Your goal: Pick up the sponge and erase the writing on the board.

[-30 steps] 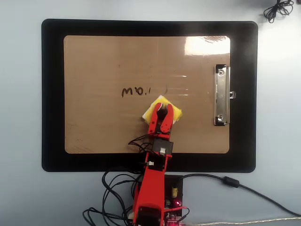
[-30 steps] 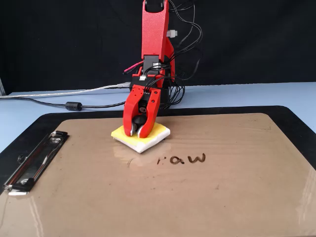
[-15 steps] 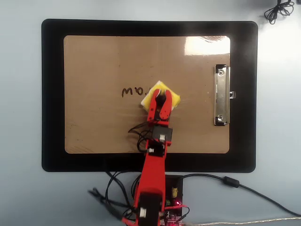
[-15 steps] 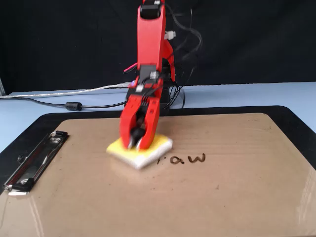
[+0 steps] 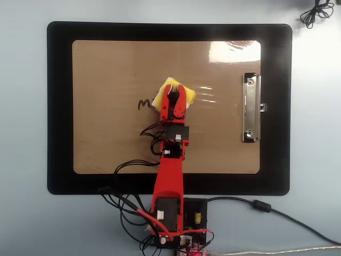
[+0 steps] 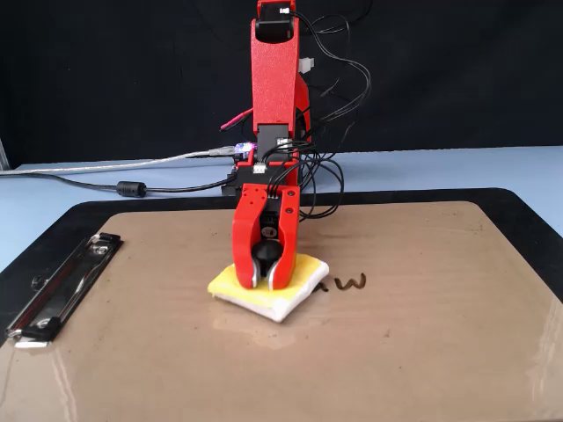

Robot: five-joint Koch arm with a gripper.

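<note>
The red gripper (image 6: 266,283) presses the yellow sponge (image 6: 299,286) flat on the board (image 6: 440,352), jaws closed on it. Beside the sponge, the remaining writing (image 6: 350,282) reads roughly "w".

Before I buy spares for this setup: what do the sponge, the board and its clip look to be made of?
The sponge looks like soft foam, matte, yellow on top with a paler underside; its edges are slightly rounded. The board looks like brown hardboard or plastic with a glossy coat: it shows white glare and, in the fixed view, reflections. The clip looks like bright silver metal, shiny.
</note>
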